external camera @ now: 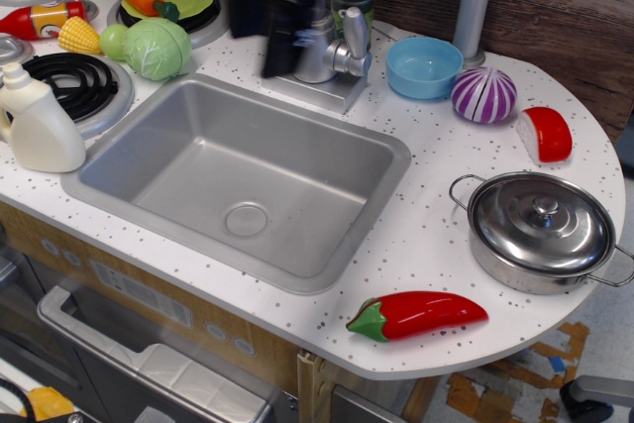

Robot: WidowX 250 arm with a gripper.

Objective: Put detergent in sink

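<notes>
One gripper (269, 32), motion-blurred above sink (149, 136) back rim by faucet (332, 42); jaw state unreadable. Detergent (40, 126) stands well apart, on counter left of sink.

Sink basin (198, 170) lay bare and open from above, detergent jug (38, 126) stood on the counter (426, 235) just beside its left rim, faucet (332, 42) and blurred claw (277, 7) crowded the back edge.

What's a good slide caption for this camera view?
Blurred gripper over the faucet, detergent standing left of the empty sink.
</notes>
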